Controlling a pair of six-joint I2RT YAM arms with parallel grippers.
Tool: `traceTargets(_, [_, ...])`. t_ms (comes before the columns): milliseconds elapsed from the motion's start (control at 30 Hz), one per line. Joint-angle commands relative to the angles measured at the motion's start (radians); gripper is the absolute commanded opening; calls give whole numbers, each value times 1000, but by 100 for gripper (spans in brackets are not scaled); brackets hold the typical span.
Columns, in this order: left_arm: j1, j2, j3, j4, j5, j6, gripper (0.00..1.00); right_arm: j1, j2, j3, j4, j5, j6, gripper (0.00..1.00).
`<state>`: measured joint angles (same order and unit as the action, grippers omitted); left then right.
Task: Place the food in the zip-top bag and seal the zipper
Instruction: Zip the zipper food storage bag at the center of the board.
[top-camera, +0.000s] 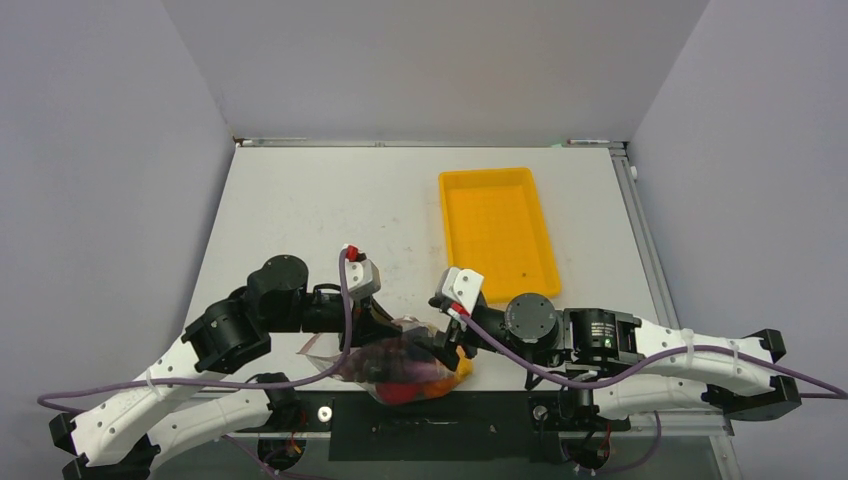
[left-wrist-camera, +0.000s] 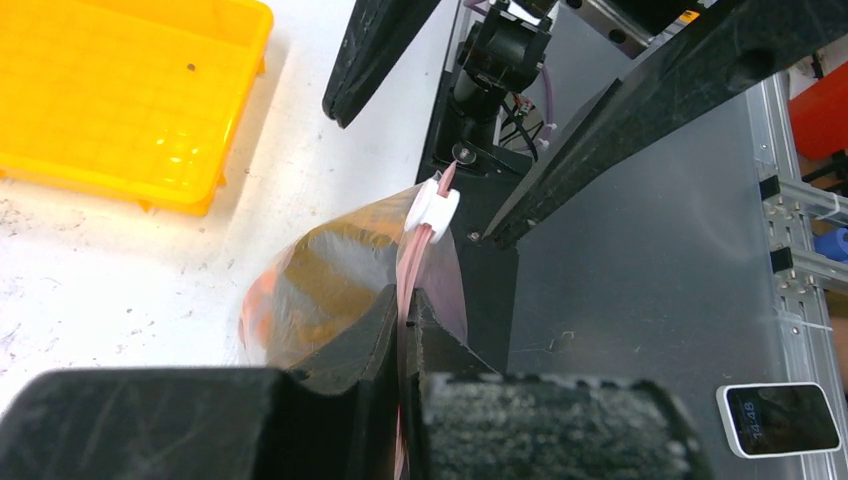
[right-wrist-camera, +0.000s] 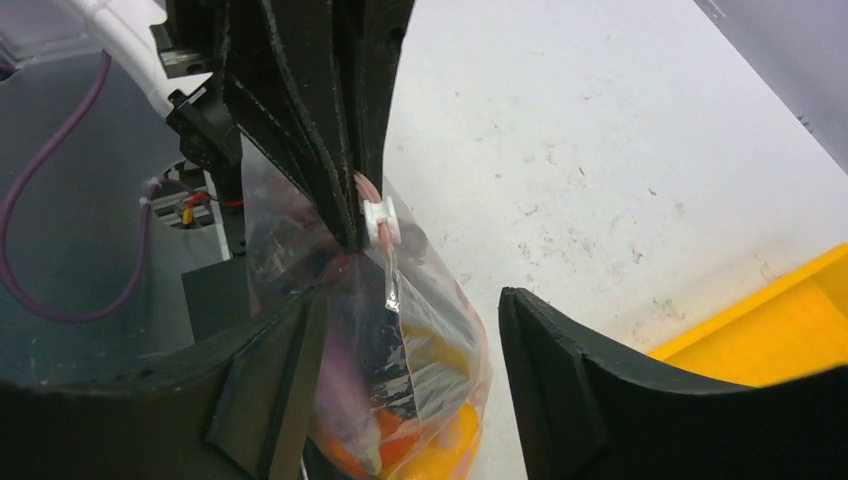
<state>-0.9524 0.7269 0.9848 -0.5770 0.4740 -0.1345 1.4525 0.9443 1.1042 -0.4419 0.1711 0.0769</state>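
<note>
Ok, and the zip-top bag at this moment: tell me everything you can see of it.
The zip-top bag is clear, floppy plastic, bulging with food: orange, red, yellow and dark pieces. Its pink zipper carries a white slider. The left gripper has its jaws shut on the zipper beside the slider, holding the bag up at the near edge of the table. The right gripper has open jaws either side of it.

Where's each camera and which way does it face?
Top external: above, behind the robot, looking down on the table; both arms show.
Left wrist: looks past the left hand, shut on the zipper, toward the yellow tray.
Right wrist: looks through the open right hand at the zip-top bag.
Shared: both wrist views show the white slider.
</note>
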Motion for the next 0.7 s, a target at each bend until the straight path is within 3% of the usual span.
traceTargets(0, [-2, -15, 40, 87, 73, -4, 0, -6, -14, -30, 101, -99, -69, 65])
traceTargets(167, [-2, -16, 41, 82, 106, -4, 0, -14, 3, -44, 117, -159, -123, 64])
traceTargets(400, [-2, -17, 40, 82, 149, -11, 0, -35, 19, -58, 134, -257, -146, 49])
traceTargets(533, [-2, -15, 41, 76, 158, -10, 0, -54, 33, -49, 131, -289, -148, 33])
traceTargets(667, [-2, -15, 40, 72, 166, -8, 0, -79, 36, -50, 140, -320, -151, 27])
